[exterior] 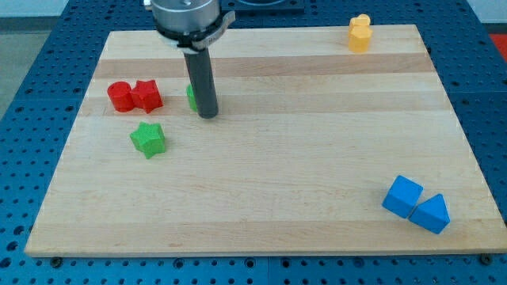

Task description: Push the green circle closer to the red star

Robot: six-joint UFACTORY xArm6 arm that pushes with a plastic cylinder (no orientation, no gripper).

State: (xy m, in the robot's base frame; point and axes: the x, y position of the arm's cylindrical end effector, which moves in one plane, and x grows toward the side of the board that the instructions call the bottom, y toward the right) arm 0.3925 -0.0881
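We find no brand, label or writing that can be read anywhere in the frame. Nearest the bottom, at the lower right, two blue blocks touch: a blue cube-like block (402,195) and, to its right, a blue triangular block (432,214). Higher up on the left side of the wooden board (301,190) lies a green star (148,139), apart from the others. Above it, at the upper left, a red round block (120,96) and the red star (147,96) sit pressed together, the star on the right. To the star's right, with a small gap between, the green circle (192,96) shows only as a sliver, since our rod hides most of it. Our rod has nothing that opens or closes and holds nothing; my tip (207,115) rests on the board just at the circle's right side, seemingly touching it, so the circle lies between tip and red star. Farthest off, at the upper right edge, stand two touching yellow blocks, a heart-like one behind a hexagon.
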